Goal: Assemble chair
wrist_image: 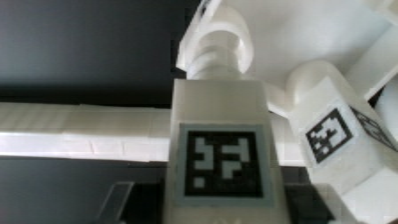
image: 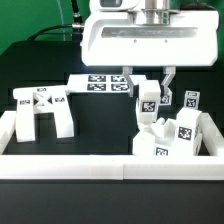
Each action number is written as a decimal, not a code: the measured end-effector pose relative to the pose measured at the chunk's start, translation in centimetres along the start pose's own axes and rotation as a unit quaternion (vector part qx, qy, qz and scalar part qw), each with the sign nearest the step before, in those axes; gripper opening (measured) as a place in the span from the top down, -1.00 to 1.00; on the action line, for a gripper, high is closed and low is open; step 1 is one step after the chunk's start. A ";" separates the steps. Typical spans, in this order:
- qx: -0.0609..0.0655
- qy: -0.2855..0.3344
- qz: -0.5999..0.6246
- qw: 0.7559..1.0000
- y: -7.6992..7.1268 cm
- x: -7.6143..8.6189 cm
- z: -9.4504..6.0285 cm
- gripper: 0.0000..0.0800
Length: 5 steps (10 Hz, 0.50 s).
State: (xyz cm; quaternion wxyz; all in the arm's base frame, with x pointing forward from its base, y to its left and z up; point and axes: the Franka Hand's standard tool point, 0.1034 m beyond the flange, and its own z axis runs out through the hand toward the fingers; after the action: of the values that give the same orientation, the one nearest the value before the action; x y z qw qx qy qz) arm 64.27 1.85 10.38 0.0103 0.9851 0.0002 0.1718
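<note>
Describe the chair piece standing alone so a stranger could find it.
Find the long white rail along the black table's near edge. Behind it, at the exterior view's left, stands the cross-braced frame. Unlike the blocky parts clustered opposite, it stands alone, arch-shaped.

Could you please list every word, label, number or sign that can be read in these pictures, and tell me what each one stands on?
No words, brands or numbers can be read anywhere.
Square black-and-white tags, patterns only, no text: on the marker board, the cross-braced frame, the chair part held in the gripper, and the chair parts below it.
</note>
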 end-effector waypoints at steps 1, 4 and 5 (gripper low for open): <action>-0.001 -0.002 0.000 1.000 0.0 -0.1 0.3 0.27; -0.002 -0.006 -0.002 1.000 -0.1 -0.3 1.2 0.27; -0.002 -0.007 -0.002 1.000 -0.1 -0.4 1.3 0.27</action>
State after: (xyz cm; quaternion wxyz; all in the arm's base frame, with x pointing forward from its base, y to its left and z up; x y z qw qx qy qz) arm 64.36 1.96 8.98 0.0127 0.9862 0.0021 0.1649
